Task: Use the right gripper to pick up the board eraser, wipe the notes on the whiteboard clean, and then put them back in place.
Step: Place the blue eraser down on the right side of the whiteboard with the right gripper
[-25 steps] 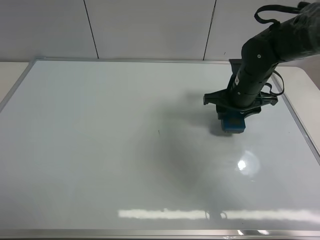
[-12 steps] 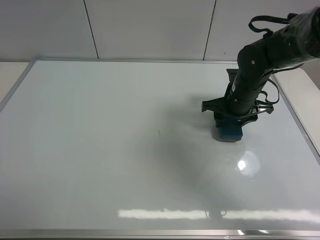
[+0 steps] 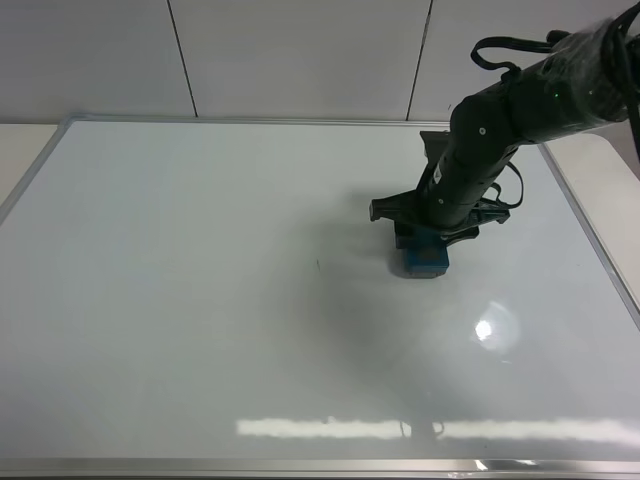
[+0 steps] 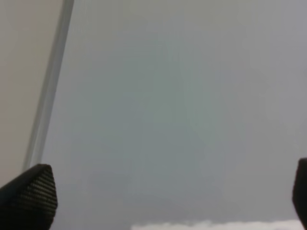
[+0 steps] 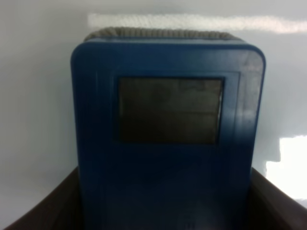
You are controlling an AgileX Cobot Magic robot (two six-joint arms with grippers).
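The teal-blue board eraser [image 3: 422,263] rests flat on the whiteboard [image 3: 200,330], right of centre, with my right gripper [image 3: 426,243] shut on it from above. In the right wrist view the board eraser [image 5: 168,129] fills the frame, a dark patch on its top, and a dark finger [image 5: 41,213] shows at each lower corner. Of the notes only a tiny black mark [image 3: 318,265] shows, left of the eraser. My left gripper [image 4: 165,201] stands open over bare board near the silver frame [image 4: 48,100]; it is not seen in the exterior high view.
The board's thin metal frame [image 3: 300,120] runs along all sides. Glare spots [image 3: 495,328] lie on the glossy surface near the front right. A pale panelled wall [image 3: 300,50] stands behind the board.
My right arm has slid the board eraser leftward across the whiteboard, toward the small black mark. The grip has stayed shut.
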